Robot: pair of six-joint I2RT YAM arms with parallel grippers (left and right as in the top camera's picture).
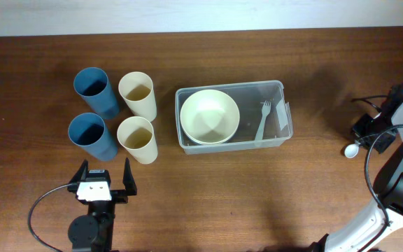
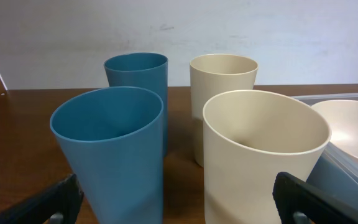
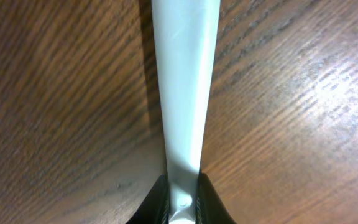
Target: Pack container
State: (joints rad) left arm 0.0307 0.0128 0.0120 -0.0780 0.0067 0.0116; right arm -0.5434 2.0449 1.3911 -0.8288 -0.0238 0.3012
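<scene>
While the left gripper (image 1: 105,174) sits with its jaws spread wide and nothing between them, the overhead view shows four cups standing right ahead of it. The near blue cup (image 1: 89,135) and near cream cup (image 1: 138,139) come first. The far blue cup (image 1: 93,91) and far cream cup (image 1: 138,94) stand just behind them. Ahead and off to that gripper's right lies the container (image 1: 229,86), close to the cream cups but not touching them. A cream bowl (image 1: 209,116) fills its nearer end. A pale fork (image 1: 263,120) lies at the far end, beside the white label (image 1: 284,119). Well beyond the container, the right gripper (image 1: 359,138) has a white spoon (image 1: 352,149).

Over to the left wrist view: both dark fingers (image 2: 48,205) show at the bottom corners, wide apart. The two near cups loom between them, and the container's corner and bowl peek in on the right.

Now the right wrist view: the fingertips (image 3: 213,204) are pinched tight on the neck of the spoon, whose handle runs straight ahead, low over the wooden table (image 3: 303,93). Whether it touches, I cannot tell.
</scene>
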